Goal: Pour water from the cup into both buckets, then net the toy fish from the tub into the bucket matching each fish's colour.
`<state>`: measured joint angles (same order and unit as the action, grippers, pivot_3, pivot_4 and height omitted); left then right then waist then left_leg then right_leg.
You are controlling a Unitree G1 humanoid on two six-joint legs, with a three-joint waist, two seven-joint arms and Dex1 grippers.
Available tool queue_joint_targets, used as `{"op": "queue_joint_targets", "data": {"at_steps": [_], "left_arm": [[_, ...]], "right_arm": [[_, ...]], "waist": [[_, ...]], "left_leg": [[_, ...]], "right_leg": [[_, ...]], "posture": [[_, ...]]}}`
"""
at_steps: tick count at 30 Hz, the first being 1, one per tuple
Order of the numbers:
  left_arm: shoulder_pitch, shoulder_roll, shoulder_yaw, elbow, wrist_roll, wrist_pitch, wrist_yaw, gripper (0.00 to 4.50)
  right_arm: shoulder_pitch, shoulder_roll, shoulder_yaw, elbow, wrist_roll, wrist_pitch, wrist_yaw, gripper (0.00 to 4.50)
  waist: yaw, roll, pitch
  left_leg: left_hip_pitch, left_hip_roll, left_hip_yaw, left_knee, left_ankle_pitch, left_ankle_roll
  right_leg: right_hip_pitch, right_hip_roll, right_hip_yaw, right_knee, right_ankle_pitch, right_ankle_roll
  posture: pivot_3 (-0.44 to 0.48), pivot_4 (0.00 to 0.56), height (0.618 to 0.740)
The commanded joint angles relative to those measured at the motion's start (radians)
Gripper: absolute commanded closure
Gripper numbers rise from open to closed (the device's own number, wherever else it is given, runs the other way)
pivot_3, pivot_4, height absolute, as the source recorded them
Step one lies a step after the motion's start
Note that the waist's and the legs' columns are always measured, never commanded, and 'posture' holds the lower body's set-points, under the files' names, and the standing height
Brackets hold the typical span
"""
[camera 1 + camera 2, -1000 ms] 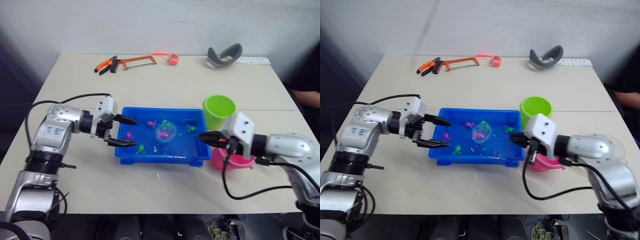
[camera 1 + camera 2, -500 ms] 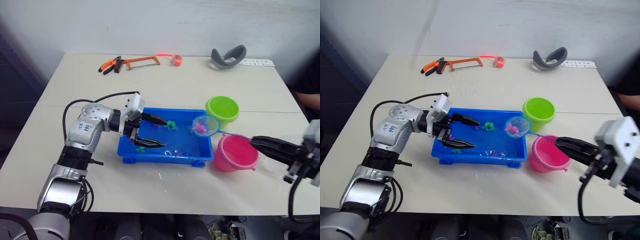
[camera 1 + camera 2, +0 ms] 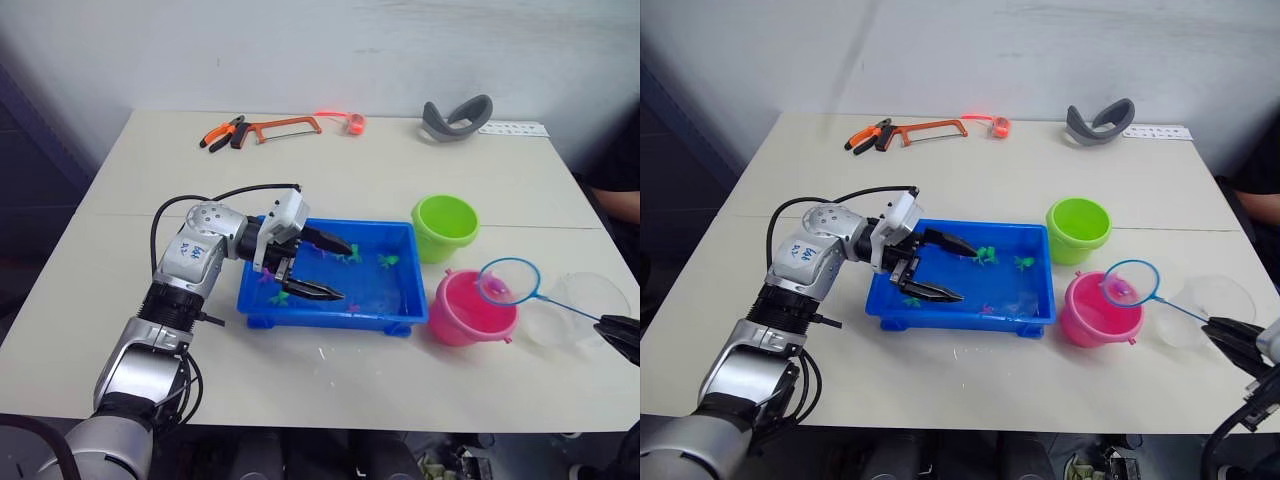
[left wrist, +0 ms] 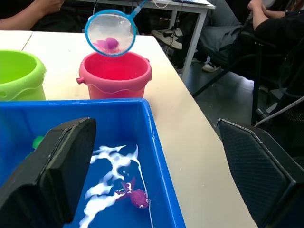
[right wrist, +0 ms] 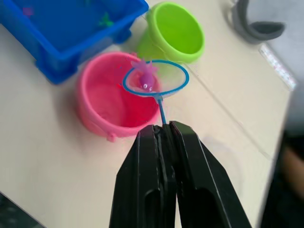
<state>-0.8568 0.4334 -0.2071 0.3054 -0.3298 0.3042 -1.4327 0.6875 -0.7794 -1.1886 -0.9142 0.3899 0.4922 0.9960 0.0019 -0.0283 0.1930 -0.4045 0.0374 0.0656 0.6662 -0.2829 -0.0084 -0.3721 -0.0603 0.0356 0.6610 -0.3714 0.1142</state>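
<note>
A: Since the earlier frame, the net (image 3: 508,281) has swung off the tub (image 3: 330,318) and now hangs above the pink bucket (image 3: 470,312), while the left hand (image 3: 340,270) has reached further over the tub's water.

B: Head views first, then. What could go wrong?

A: The right hand (image 3: 1240,345) grips only the far tip of the thin handle, so the hoop may wobble and tip its fish onto the surface rather than into the pink bucket. The clear cup (image 3: 575,305) stands just beside that bucket, under the handle; a low sweep could knock it.

B: Room to move?

A: Plenty beyond the pink bucket toward the surface's front edge. The green bucket (image 3: 444,226) sits close behind it, so drifting that way risks the wrong colour.

B: Left wrist view?

A: Its fingers (image 4: 52,171) are spread wide, gripping nothing, over the tub with a pink fish (image 4: 137,197) floating below. The net with its pink catch (image 4: 108,44) hovers over the pink bucket's rim.

B: Right wrist view?

A: Fingers are pressed together on the net's handle. The hoop lies over the pink bucket's far edge, toward the green one, so a tilt from there might spill outside.
</note>
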Motion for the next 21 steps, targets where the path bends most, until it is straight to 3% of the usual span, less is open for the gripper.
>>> {"op": "queue_joint_targets", "data": {"at_steps": [1, 7, 11, 21], "left_arm": [[-0.025, -0.007, 0.002, 0.01, 0.002, -0.019, -0.01, 0.06], [-0.026, -0.01, 0.001, 0.022, 0.006, -0.03, -0.01, 0.06], [-0.029, -0.012, 0.001, 0.027, 0.008, -0.033, -0.01, 0.06], [-0.046, -0.016, 0.005, 0.057, 0.018, -0.05, -0.016, 0.06]], "right_arm": [[0.024, 0.019, 0.042, 0.016, -0.15, -0.189, 0.003, 4.5], [0.054, 0.016, 0.092, 0.119, -0.442, -0.677, -0.005, 4.5], [0.003, 0.008, 0.072, 0.202, -0.52, -0.948, -0.066, 4.5], [0.053, 0.008, 0.036, 0.339, -0.593, -1.329, -0.091, 4.5]], "waist": [[-0.003, 0.0, 0.0], [-0.003, 0.0, 0.0], [-0.003, 0.0, 0.0], [-0.003, 0.0, 0.0]], "left_leg": [[0.0, -0.001, 0.0, -0.001, 0.0, -0.001], [0.0, -0.002, 0.0, -0.002, 0.002, -0.003], [0.0, -0.002, 0.0, -0.001, 0.002, -0.003], [0.001, -0.002, 0.0, -0.001, 0.003, -0.004]], "right_leg": [[0.0, 0.0, 0.0, 0.0, 0.0, 0.0], [-0.001, -0.001, 0.0, -0.001, 0.0, 0.0], [0.0, -0.001, 0.0, 0.0, 0.0, 0.0], [0.0, -0.001, 0.0, 0.0, 0.0, 0.0]], "posture": [[0.0, 0.15, 0.74], [0.0, 0.15, 0.74], [0.0, 0.15, 0.74], [0.0, 0.15, 0.74]]}}
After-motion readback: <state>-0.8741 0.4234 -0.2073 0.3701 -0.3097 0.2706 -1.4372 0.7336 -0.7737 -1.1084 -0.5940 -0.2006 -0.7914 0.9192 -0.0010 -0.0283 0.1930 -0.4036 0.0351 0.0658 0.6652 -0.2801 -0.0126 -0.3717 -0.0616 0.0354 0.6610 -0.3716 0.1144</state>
